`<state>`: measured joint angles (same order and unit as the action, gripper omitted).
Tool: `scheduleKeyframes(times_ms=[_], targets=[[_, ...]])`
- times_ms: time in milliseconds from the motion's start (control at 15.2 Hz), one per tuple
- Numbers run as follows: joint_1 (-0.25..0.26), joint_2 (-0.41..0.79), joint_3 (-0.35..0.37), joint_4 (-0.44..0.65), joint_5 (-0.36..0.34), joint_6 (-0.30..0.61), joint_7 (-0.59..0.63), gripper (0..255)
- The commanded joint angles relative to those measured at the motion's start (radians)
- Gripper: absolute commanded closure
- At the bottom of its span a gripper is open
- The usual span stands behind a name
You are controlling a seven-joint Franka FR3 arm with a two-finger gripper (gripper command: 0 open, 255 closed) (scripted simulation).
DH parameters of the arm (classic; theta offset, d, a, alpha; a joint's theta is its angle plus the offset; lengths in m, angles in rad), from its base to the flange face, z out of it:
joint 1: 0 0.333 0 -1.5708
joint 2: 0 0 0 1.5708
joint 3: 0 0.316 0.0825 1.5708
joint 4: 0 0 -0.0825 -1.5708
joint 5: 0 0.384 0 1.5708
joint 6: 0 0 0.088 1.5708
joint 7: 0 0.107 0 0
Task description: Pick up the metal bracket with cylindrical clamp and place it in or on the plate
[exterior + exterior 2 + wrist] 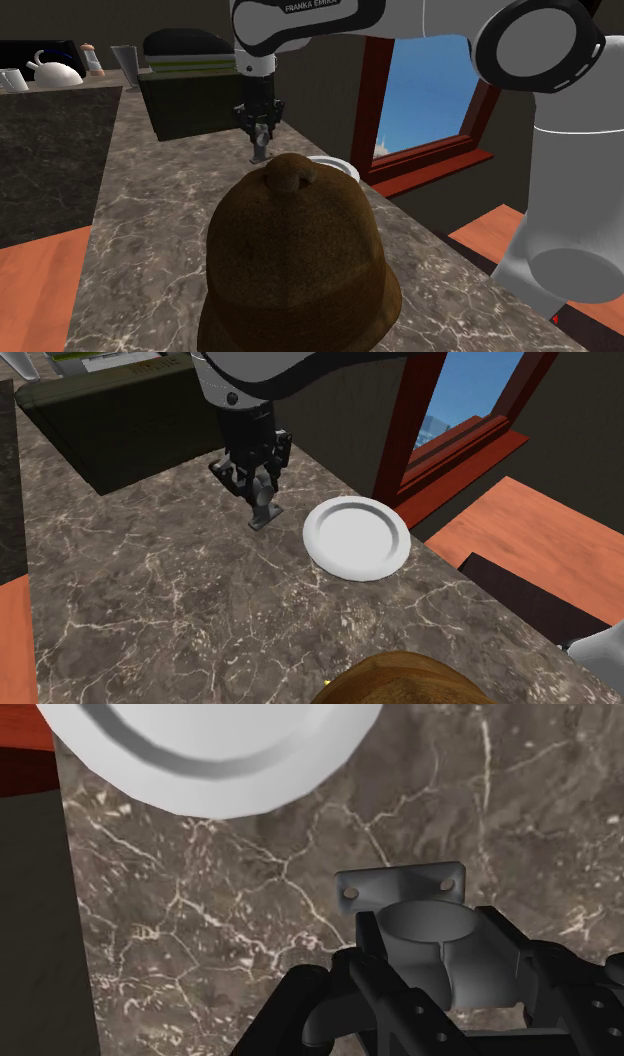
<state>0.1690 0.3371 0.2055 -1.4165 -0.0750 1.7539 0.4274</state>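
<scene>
The grey metal bracket (265,510) has a flat two-hole flange (402,887) and a round clamp ring (432,926). It stands upright, at or just above the marble counter (150,602). My black gripper (258,477) comes straight down and is shut on the clamp, its fingers (365,966) pressing it from both sides. The white plate (357,537) lies on the counter a short way beyond the flange, toward the second exterior view's right. In the shoulder view the gripper (260,128) holds the bracket (260,152), and the plate's (338,164) rim peeks from behind a brown dome.
A large brown dome-shaped hat (295,260) stands on the counter's near end in the shoulder view. A dark green box (195,100) sits behind the gripper. A red-framed window (430,110) runs along the counter's edge past the plate. A teapot (55,72) and cups stand far off.
</scene>
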Motion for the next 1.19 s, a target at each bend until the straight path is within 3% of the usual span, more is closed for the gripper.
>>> scheduleKeyframes(times_ms=[0, 660, 1122], targets=[[0.002, 0.005, 0.000, 0.038, -0.001, -0.033, -0.001, 255], [0.012, 0.034, 0.001, 0.209, -0.006, -0.176, -0.002, 255], [-0.054, -0.298, -0.013, -0.212, 0.062, -0.080, -0.068, 255]])
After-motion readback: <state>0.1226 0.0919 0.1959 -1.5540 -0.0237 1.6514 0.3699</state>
